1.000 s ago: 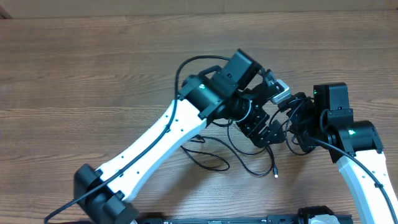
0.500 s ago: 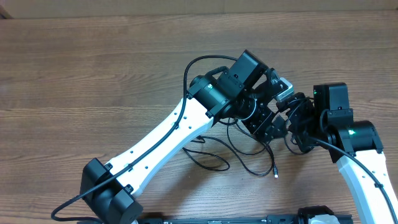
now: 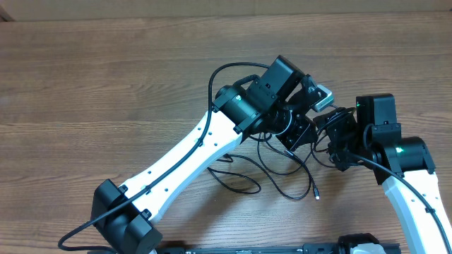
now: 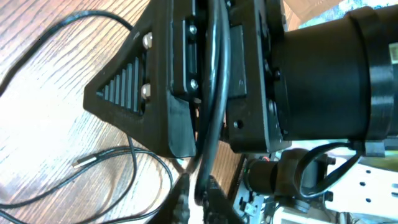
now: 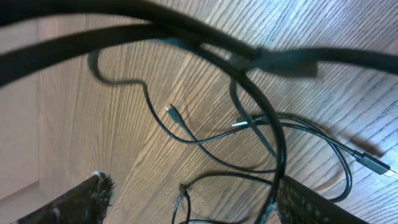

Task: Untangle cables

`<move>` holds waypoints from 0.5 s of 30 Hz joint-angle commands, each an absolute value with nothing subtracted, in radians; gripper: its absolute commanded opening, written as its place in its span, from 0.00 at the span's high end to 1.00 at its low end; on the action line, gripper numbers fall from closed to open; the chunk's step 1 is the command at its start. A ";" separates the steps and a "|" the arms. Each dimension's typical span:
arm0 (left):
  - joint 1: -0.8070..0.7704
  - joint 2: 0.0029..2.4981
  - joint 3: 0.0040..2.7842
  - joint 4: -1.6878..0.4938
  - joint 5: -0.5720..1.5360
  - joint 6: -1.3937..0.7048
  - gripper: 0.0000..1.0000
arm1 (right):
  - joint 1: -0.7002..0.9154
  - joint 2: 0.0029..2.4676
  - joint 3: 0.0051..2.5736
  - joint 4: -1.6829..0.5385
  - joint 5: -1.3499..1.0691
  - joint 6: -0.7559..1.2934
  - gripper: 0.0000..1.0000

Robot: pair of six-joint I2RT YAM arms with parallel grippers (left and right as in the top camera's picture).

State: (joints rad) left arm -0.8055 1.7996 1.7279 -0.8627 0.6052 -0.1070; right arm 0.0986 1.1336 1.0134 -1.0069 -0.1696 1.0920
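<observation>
The cables (image 3: 272, 185) lie mostly as loose black loops on the wooden counter (image 3: 106, 70), below and between the two arms near the right side of the overhead view. One free end with a small plug (image 3: 316, 195) rests on the wood below the right end effector (image 3: 337, 141).

The left end effector (image 3: 300, 132) sits just above the loops, close beside the right one. It is closed on a black cable: in the left wrist view the cord (image 4: 214, 74) runs down across the other end effector to the closed fingertips at the bottom edge, with more slack curving over the wood to the left.

The right end effector is open. In its wrist view the two ribbed fingers (image 5: 84, 199) stand far apart at the bottom corners, and neither one visibly touches a cord. Several strands cross the wood between and beyond them. A blurred strand also passes close across the top of that view.
</observation>
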 commanded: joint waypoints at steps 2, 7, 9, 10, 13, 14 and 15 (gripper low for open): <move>-0.811 1.812 1.723 -0.860 0.602 -0.116 0.96 | 0.096 1.128 1.036 -1.007 -0.173 1.099 0.18; -0.806 1.812 1.723 -0.859 0.591 -0.117 0.96 | 0.096 1.128 1.036 -1.027 -0.173 1.092 0.19; -0.803 1.812 1.723 -0.859 0.585 -0.117 0.96 | 0.096 1.128 1.036 -1.035 -0.174 1.092 0.20; -0.799 1.812 1.723 -0.860 0.573 -0.121 0.90 | 0.096 1.128 1.036 -1.036 -0.175 1.092 0.22; -0.798 1.812 1.723 -0.863 0.572 -0.121 0.73 | 0.096 1.128 1.036 -1.033 -0.200 1.092 0.24; -0.798 1.812 1.723 -0.863 0.573 -0.121 0.69 | 0.096 1.128 1.036 -1.029 -0.213 1.092 0.24; -0.798 1.812 1.723 -0.863 0.573 -0.129 0.59 | 0.096 1.128 1.036 -1.021 -0.234 1.093 0.24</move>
State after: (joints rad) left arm -0.8043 1.7996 1.7279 -0.8639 0.5861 -0.1215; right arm 0.0986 1.1336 1.0134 -1.0382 -0.1867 1.0950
